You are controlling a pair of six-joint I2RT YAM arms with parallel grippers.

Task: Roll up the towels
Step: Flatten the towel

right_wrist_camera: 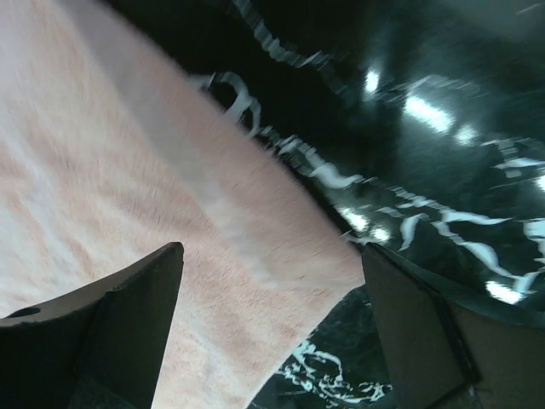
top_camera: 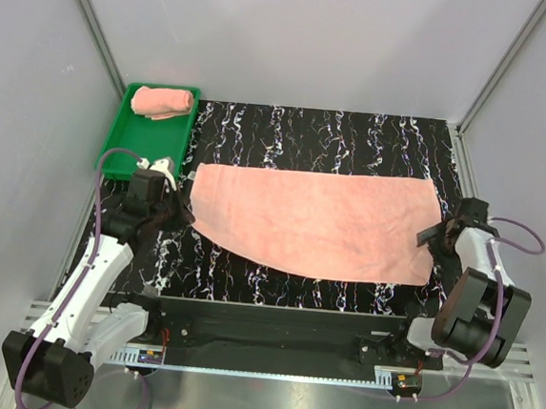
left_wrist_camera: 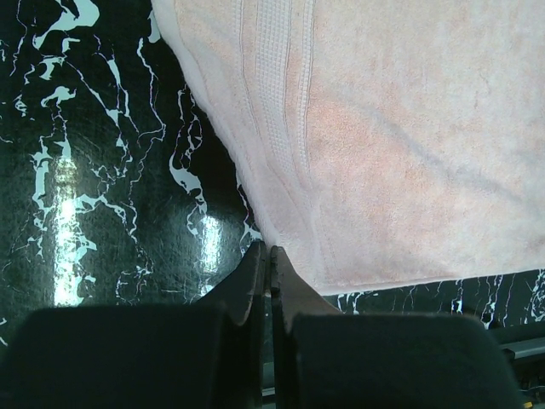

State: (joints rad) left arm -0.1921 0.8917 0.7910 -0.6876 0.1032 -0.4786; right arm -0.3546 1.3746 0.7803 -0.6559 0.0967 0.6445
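Note:
One salmon-pink towel [top_camera: 314, 223] lies spread flat across the black marbled table [top_camera: 356, 135]. A second towel [top_camera: 162, 102] sits rolled at the far end of the green tray [top_camera: 149, 141]. My left gripper [top_camera: 184, 212] is at the flat towel's left edge. In the left wrist view its shut fingertips [left_wrist_camera: 268, 253] meet right at the hem of the towel [left_wrist_camera: 383, 128], with the towel's edge pinched between them. My right gripper [top_camera: 430, 239] hangs over the towel's right edge. Its fingers [right_wrist_camera: 128, 315] stand wide open above the towel's corner [right_wrist_camera: 255, 256], holding nothing.
The green tray stands at the back left, just beyond the left arm. Grey walls close in the table on three sides. A black rail with both arm bases [top_camera: 272, 324] runs along the near edge.

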